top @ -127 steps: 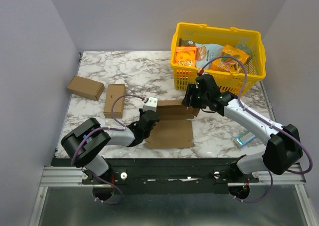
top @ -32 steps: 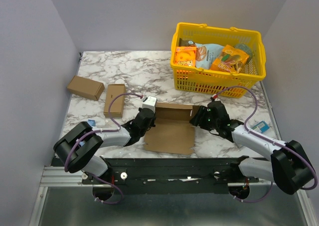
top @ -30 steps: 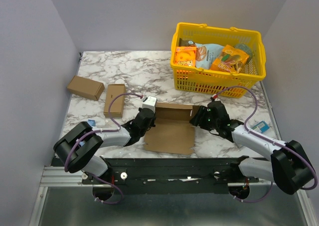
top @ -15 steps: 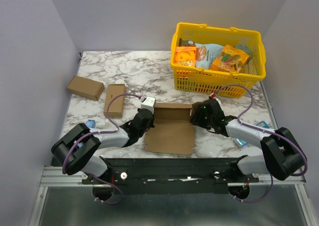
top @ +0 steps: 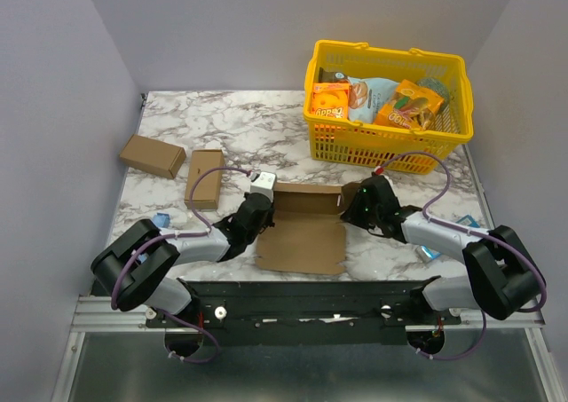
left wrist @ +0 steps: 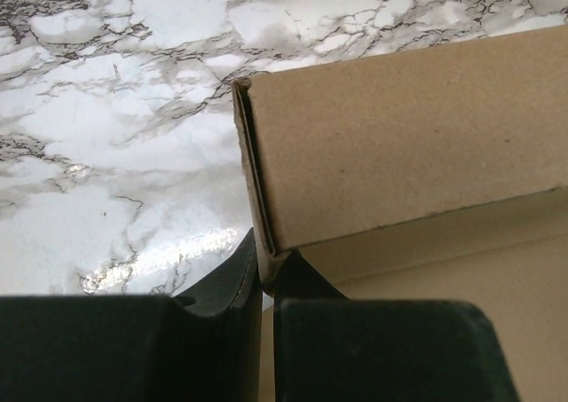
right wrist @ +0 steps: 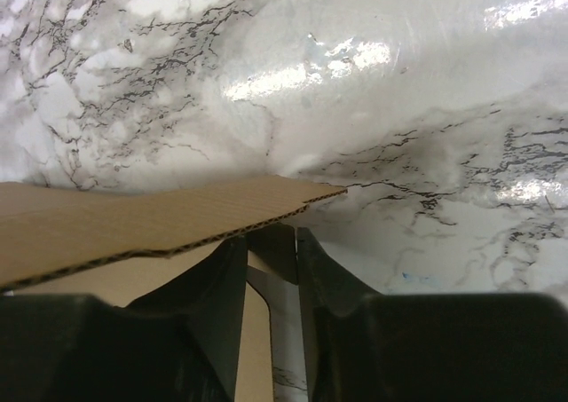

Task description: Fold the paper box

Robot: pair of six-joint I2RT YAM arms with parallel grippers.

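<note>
Plain brown creased-cardboard paper box lay at lower centre of the overhead view on the white marbled counter. Its rear wall stood raised and its front panel flat, so most folds apparently remained. The low-stretched left hand was clamped on its left corner. The right hand was nearly together at the right flap, its grip unclear.

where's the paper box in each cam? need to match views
Top external: paper box at centre, on the near part of the marble tabletop.
Left wrist: paper box fills centre-right; its wall corner sits in the left gripper.
Right wrist: paper box lower left, flap edge reaching centre.
Shared landmark: marble tabletop.
</note>
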